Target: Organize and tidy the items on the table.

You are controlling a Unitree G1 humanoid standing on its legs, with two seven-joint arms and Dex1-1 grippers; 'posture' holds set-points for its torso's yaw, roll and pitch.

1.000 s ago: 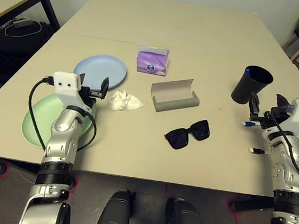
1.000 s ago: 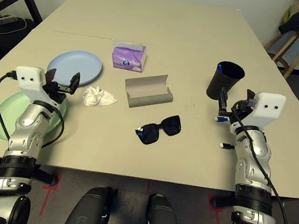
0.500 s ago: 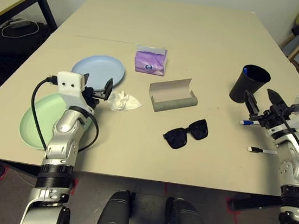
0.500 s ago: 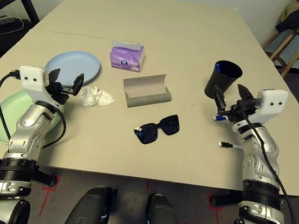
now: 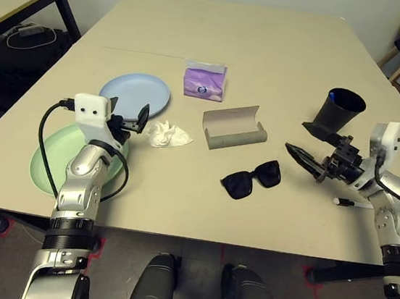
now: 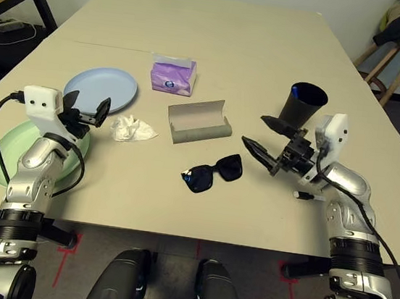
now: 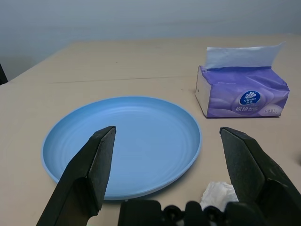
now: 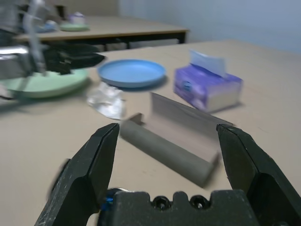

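From the head view, your right gripper (image 6: 265, 141) stands with jaws apart, pointing past the black sunglasses (image 6: 212, 173) lying just to its left; they look light and fragile, so take them by the bridge. In your left wrist view, the jaws of the left gripper (image 7: 178, 155) spread wide, framing the blue plate (image 7: 122, 143), stiff and thin-rimmed. Your right wrist view puts the glasses case (image 8: 174, 139) between the open jaws.

Sunglasses (image 5: 250, 177) mid-table (image 5: 178, 205); open case (image 5: 233, 128), tissue (image 5: 167, 135), plates (image 5: 135, 93) beyond.
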